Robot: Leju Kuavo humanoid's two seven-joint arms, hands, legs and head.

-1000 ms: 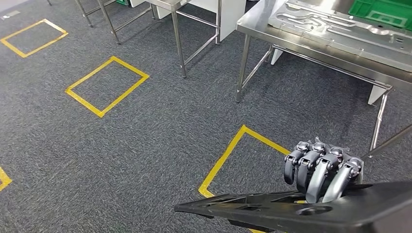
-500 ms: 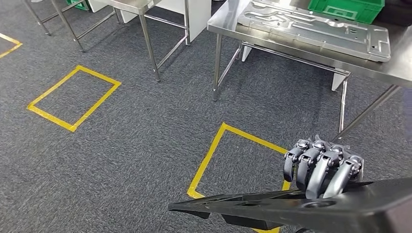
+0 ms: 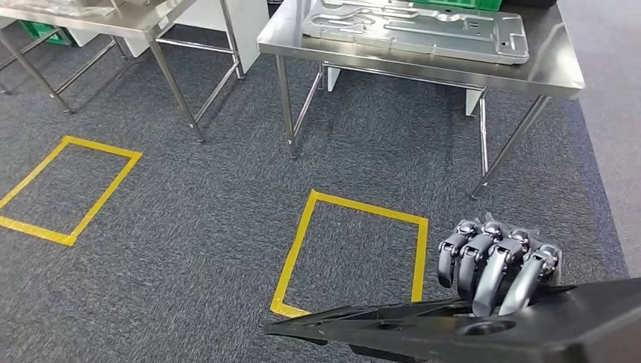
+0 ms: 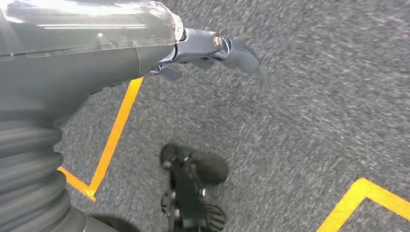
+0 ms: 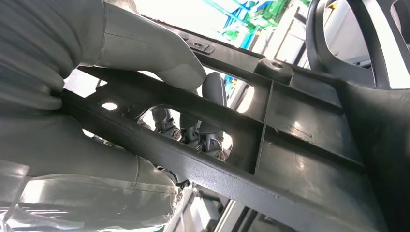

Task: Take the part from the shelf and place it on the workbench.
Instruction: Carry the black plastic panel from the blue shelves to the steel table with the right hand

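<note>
The right hand (image 3: 495,265) curls its fingers over the black part (image 3: 453,329) at the frame's lower right; held at one end, it could tilt or strike the worktop (image 3: 555,72) edge, upper centre.

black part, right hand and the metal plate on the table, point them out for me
black part (image 3: 393,327), head view, its flat top face
right hand (image 3: 495,265), head view, knuckles over the part
metal plate (image 3: 416,26), head view, middle of its face
</note>
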